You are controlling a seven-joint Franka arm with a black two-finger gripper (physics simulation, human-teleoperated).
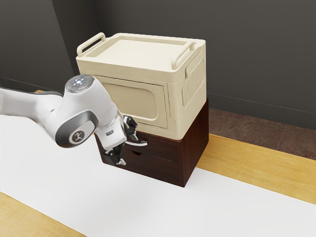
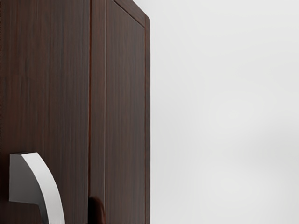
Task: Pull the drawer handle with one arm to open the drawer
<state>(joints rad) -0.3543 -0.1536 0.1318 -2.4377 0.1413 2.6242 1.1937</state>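
At the near edge, the wooden counter (image 1: pixel 29 222) carries a white mat (image 1: pixel 222 212). Past it, the white arm (image 1: pixel 89 106) reaches in from the exterior view's left, and its hand (image 1: pixel 129 150) is at the front of the dark cabinet (image 1: pixel 195 143). The fingers stand apart, one above the other, and I see no clamp on anything.

The curved silver handle (image 1: pixel 138 143) sits on the upper drawer (image 1: pixel 160 148), close by the fingers. That drawer looks shut. If the hand closes without the bar properly between its fingers, it will likely pinch air or catch only an edge, and the smooth curve could slip free as the arm pulls. The lower finger might also rub the lower drawer (image 1: pixel 158 168) if the hand goes in too low.

The cream box (image 1: pixel 192 103) rests on the cabinet, right above; a hand raised too far could knock its base. A crooked or jerky pull might jam the drawer or drag cabinet and box together. Farther back are the floor (image 1: pixel 271 138) and the grey wall (image 1: pixel 261 59).
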